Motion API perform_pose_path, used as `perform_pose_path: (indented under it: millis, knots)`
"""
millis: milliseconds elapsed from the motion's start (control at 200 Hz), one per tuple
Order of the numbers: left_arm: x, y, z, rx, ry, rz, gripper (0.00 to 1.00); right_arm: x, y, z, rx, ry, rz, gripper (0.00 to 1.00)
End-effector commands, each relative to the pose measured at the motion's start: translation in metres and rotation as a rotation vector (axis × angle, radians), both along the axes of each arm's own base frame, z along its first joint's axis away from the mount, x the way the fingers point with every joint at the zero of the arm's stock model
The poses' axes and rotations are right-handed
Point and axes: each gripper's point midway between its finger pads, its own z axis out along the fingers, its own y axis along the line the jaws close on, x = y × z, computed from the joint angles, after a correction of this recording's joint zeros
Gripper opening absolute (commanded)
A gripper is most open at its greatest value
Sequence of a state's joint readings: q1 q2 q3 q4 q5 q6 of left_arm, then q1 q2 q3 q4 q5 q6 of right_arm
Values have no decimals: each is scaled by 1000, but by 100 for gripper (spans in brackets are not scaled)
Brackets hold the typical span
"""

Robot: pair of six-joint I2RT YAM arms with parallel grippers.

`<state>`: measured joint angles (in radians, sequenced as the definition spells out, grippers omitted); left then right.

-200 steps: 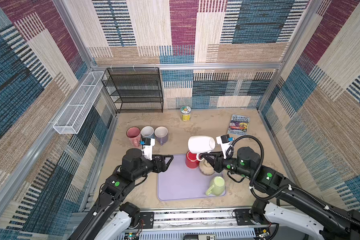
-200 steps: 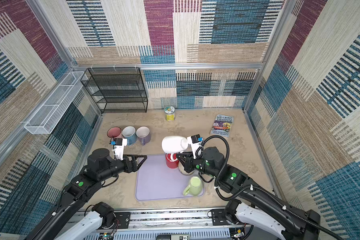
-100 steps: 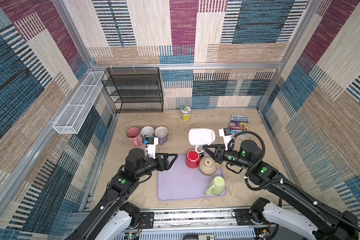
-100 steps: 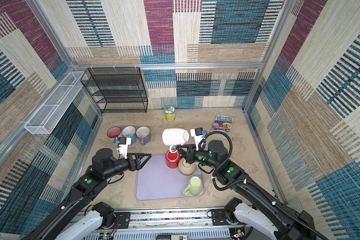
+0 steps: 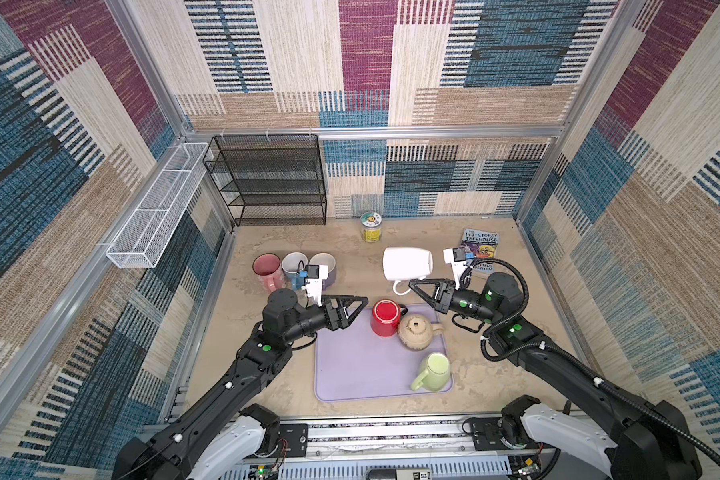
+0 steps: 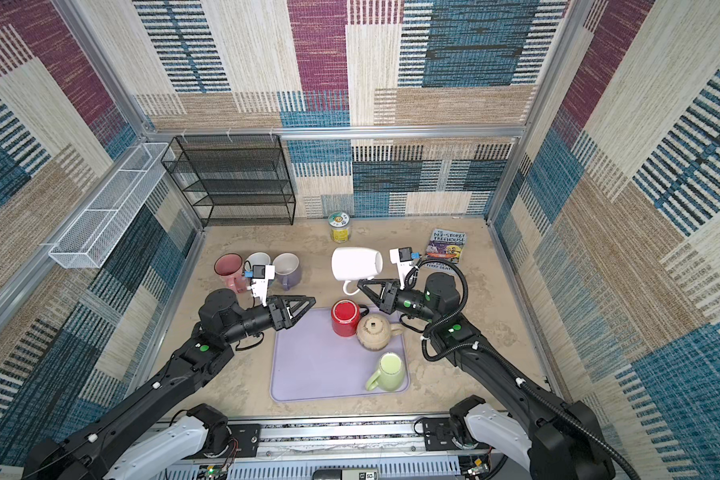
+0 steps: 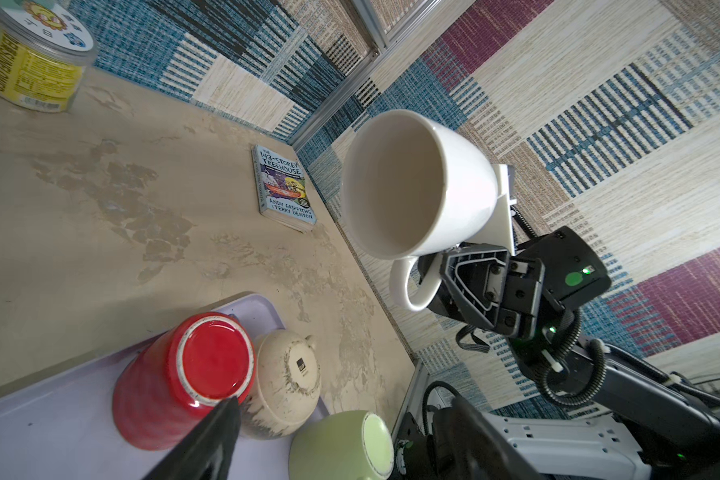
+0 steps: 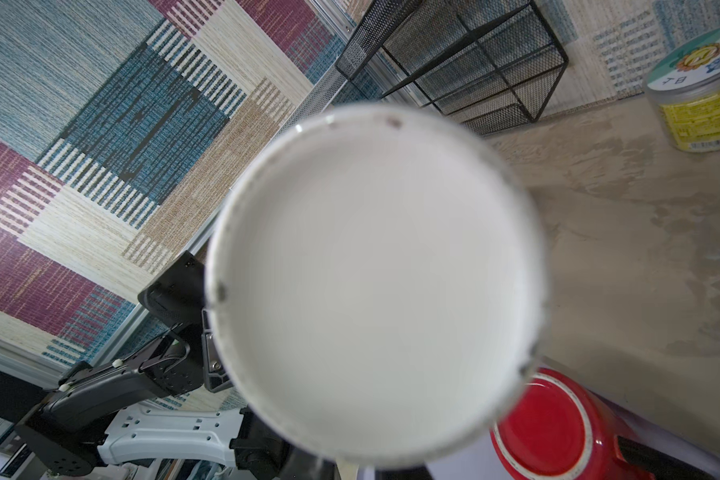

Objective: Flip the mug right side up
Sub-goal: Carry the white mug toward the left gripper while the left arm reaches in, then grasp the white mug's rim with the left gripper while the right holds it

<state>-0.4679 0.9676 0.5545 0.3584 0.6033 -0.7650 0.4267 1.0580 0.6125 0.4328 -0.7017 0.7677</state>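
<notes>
Mottled beige tabletop (image 5: 341, 257), patchwork walls (image 5: 366, 62), white mug (image 5: 406, 264) aloft

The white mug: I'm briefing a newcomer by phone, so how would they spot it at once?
Start at the purple tray near the front of the table, then look just past its far right corner. There the right gripper holds the white mug by its handle. Unlike the red mug and green mug resting on the tray, it is white, airborne and sideways.

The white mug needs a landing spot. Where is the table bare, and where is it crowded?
Bare: the table below the white mug, between jar, book and tray; also the tray's left half. Crowded: its right side, with red mug, teapot, green mug.
</notes>
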Motion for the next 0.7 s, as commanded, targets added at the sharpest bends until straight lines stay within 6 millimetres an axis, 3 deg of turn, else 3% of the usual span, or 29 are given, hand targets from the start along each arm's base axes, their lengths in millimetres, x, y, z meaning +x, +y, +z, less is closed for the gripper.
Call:
perform_pose_path:
  millis: [0,170,336,696]
  knots:
    - [1,-10,27,-109,-65,-56,82,-10,1,38,115,-129,85,0]
    - [13,-19,32,-169,-90,-71,76,-3,1,38,147,-125,108,0]
    - [24,-27,46,-232,-125,-72,62,4,3,39,174,-110,130,0]
    - [36,-55,64,-275,-154,-140,53,10,8,47,193,-120,159,0]
